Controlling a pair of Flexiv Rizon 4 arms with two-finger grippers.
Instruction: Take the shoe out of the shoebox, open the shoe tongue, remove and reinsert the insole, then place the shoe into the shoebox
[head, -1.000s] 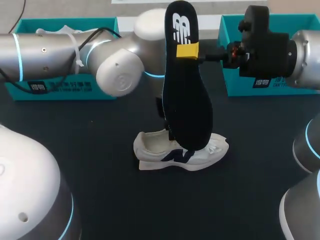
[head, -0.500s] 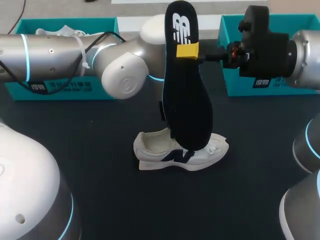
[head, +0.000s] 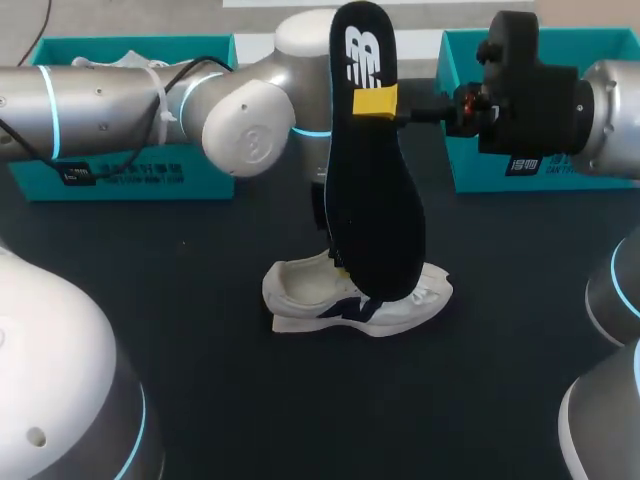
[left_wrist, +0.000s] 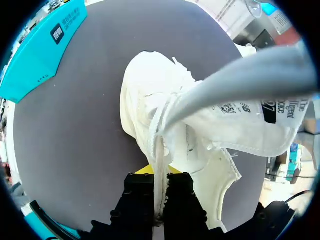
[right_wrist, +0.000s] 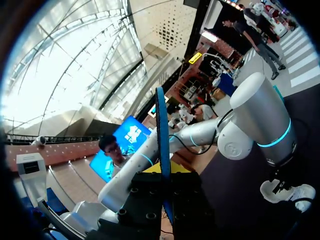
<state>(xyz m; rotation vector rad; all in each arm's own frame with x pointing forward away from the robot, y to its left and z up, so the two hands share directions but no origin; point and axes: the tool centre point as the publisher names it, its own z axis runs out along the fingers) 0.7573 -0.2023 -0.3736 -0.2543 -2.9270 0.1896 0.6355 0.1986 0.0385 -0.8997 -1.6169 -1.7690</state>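
Here, right jaws clamp the white-logoed insole (head: 372, 190) upright; left jaws pinch the shoe (head: 300, 290).

Black insole (head: 372, 190), white logo. Cream-white sneaker (head: 300, 290) with navy side logo. Teal shoeboxes (head: 40, 188). Dark charcoal tabletop (head: 220, 400). Silver arms (head: 100, 95) with cyan rings; yellow fingertips (head: 375, 101).

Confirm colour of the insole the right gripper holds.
Black, with a white logo on the insole; head view shows it best.
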